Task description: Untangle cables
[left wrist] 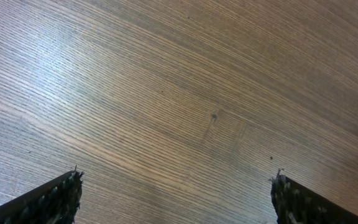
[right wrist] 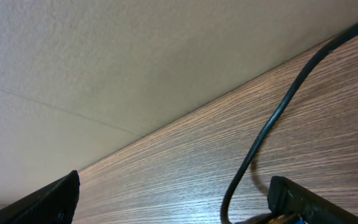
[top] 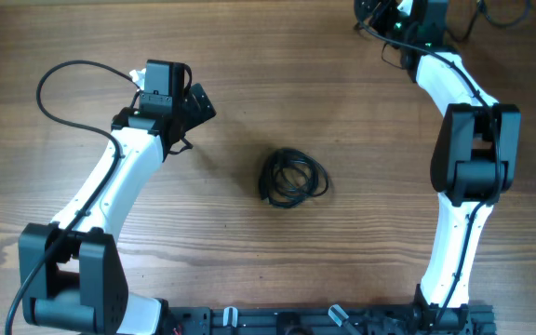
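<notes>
One cable lies as a small black coiled knot on the wooden table [top: 249,56], near its middle, and another lies loose at the far right. My left gripper [top: 194,116] hovers to the upper left of the knot, well apart from it. In the left wrist view the left gripper [left wrist: 176,190] is open, with only bare wood grain between its dark fingertips [left wrist: 55,199]; the cables are out of that view. My right gripper [top: 377,13] is at the table's far right edge, far from the knot. In the right wrist view the right gripper [right wrist: 182,199] is open and holds nothing.
A loose black cable [right wrist: 272,124] curves across the wood just inside the right finger [right wrist: 316,199]. The table's far edge [right wrist: 185,115] runs diagonally there, with a pale surface beyond. An arm cable [top: 59,88] loops at the left. The arm bases stand along the front edge.
</notes>
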